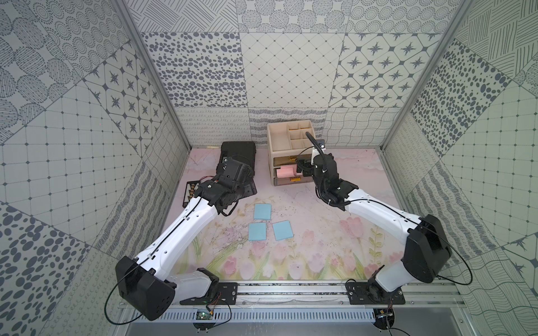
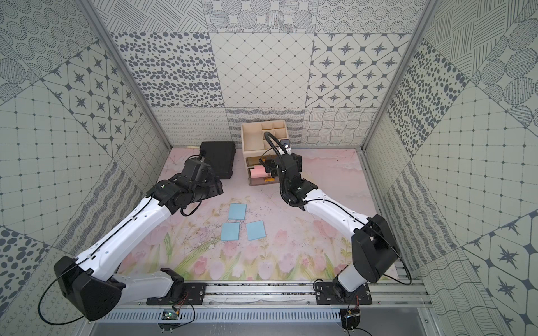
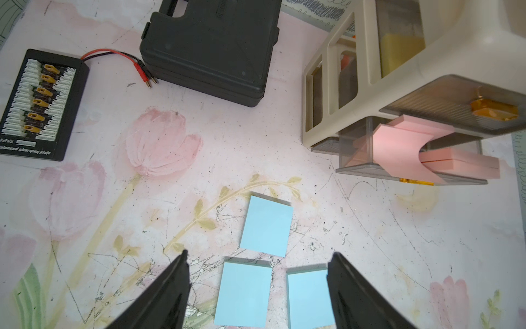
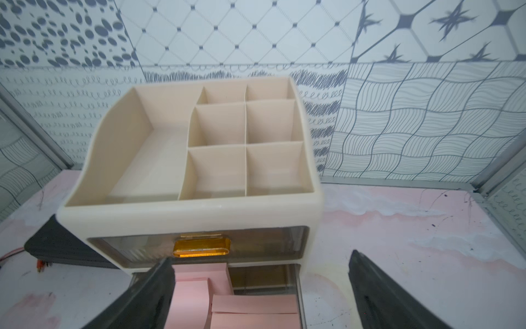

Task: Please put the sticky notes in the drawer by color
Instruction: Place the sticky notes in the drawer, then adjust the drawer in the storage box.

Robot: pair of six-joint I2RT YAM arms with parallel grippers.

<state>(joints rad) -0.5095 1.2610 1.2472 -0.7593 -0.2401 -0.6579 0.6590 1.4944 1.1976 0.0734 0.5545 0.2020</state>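
Note:
Three light blue sticky notes [image 1: 262, 211] [image 1: 257, 231] [image 1: 283, 229] lie flat on the floral mat, in both top views [image 2: 237, 211]. My left gripper [image 3: 259, 253] hangs open above them, with nothing between its fingers. The cream drawer cabinet [image 1: 285, 152] [image 4: 199, 210] stands at the back. The drawer under the top one is pulled out and holds pink sticky notes [image 1: 286, 171] [image 4: 253, 310] [image 3: 398, 148]. My right gripper [image 4: 260, 256] is open just above that drawer, holding nothing. A yellow shape [image 3: 398, 54] shows through the shut top drawer.
A flat black case [image 1: 238, 151] [image 3: 210, 48] lies left of the cabinet. A black charging board [image 1: 192, 189] [image 3: 39, 105] with red and black leads [image 3: 119, 57] sits at the left edge. Patterned walls close in the back and both sides.

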